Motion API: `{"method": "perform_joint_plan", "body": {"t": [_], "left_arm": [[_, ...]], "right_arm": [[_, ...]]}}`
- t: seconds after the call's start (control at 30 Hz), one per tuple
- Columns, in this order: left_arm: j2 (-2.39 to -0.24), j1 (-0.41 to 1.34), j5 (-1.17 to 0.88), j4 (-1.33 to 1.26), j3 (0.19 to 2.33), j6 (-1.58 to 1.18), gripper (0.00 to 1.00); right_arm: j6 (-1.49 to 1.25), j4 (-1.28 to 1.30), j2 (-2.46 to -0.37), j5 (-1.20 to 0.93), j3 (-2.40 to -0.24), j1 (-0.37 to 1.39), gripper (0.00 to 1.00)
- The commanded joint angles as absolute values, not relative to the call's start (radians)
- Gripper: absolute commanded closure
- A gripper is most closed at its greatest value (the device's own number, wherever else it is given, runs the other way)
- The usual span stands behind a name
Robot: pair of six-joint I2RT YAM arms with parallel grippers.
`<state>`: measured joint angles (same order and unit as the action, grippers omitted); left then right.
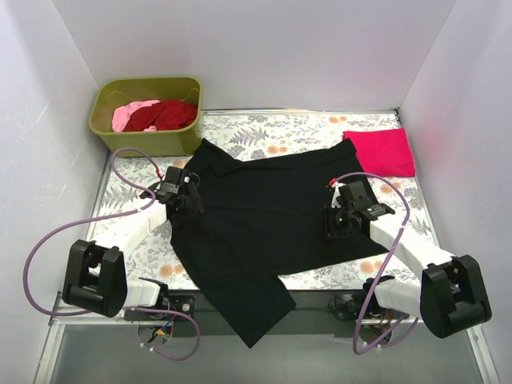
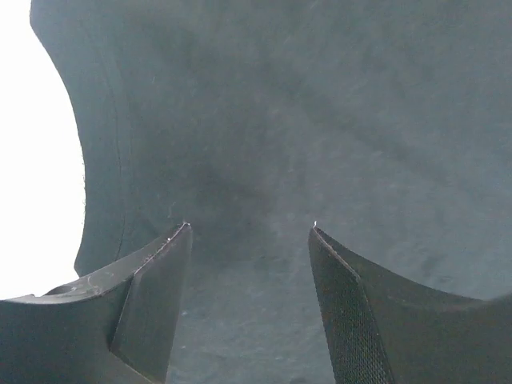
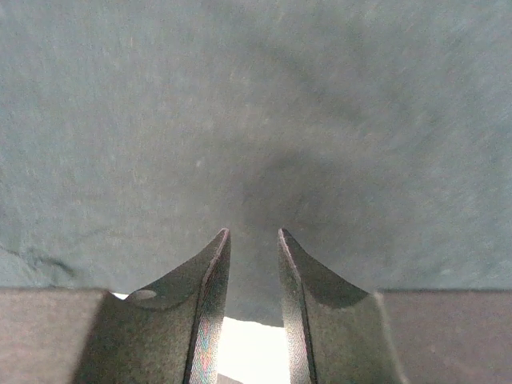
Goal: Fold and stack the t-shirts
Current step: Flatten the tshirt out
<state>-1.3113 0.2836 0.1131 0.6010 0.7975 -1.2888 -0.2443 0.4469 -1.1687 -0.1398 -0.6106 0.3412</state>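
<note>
Across the middle of the grey-and-orange floral table cloth (image 1: 272, 132) lies the black cotton short-sleeved t-shirt (image 1: 264, 216), spread mostly flat with its collar toward the far left. One corner of it hangs over the near edge of the table between the two arm bases.

The left gripper (image 1: 182, 198) sits at the shirt's left edge, close to the collar. In its wrist view the two dark fingers (image 2: 156, 280) stand wide apart with nothing between them. Black cloth fills the space ahead, and its curved edge runs down the left side of that view.

The right gripper (image 1: 336, 222) rests on the shirt's right side, well inside the edge. Its fingers (image 3: 210, 272) are drawn narrow, with only a slim gap left (whether any cloth is nipped at the tips I cannot tell), and black fabric fills that view too.

At the far right of the cloth a magenta-pink folded cotton t-shirt (image 1: 382, 152) lies flat, just beside the black shirt's far right corner. At the far left corner stands the olive-green plastic tub (image 1: 136, 141), holding a pale pink crumpled t-shirt (image 1: 128, 114) and a dark red crumpled t-shirt (image 1: 170, 114) side by side
</note>
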Motion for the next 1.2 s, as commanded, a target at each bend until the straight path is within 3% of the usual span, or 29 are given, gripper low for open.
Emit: {"method": "perform_joint_plan", "body": {"t": [0.0, 0.27, 0.5, 0.63, 0.83, 0.97, 1.07, 1.17], "left_arm": [[-1.339, 0.285, 0.103, 0.584, 0.784, -1.308, 0.43], [-1.468, 0.272, 0.183, 0.577, 0.759, -1.287, 0.47], [-1.479, 0.235, 0.162, 0.635, 0.770, -1.282, 0.50], [-1.439, 0.233, 0.155, 0.653, 0.782, -1.299, 0.52], [-1.439, 0.224, 0.158, 0.698, 0.857, -1.270, 0.50], [-1.347, 0.227, 0.105, 0.725, 0.900, -1.272, 0.43], [-1.271, 0.262, 0.017, 0.738, 0.876, -1.330, 0.42], [-1.240, 0.275, -0.028, 0.735, 0.861, -1.350, 0.42]], "right_arm": [[-0.307, 0.517, -1.181, -0.080, -0.595, 0.409, 0.67], [-0.388, 0.615, -1.298, -0.097, -0.601, 0.604, 0.65], [-0.612, 0.679, -1.208, -0.170, -0.539, 0.854, 0.61], [-0.660, 0.706, -1.108, -0.143, -0.505, 0.877, 0.62], [-0.539, 0.710, -1.051, -0.042, -0.618, 0.740, 0.59], [-0.361, 0.687, -1.069, -0.011, -0.713, 0.437, 0.59], [-0.289, 0.641, -1.109, -0.058, -0.759, 0.286, 0.61], [-0.262, 0.570, -1.127, -0.208, -0.787, 0.294, 0.65]]}}
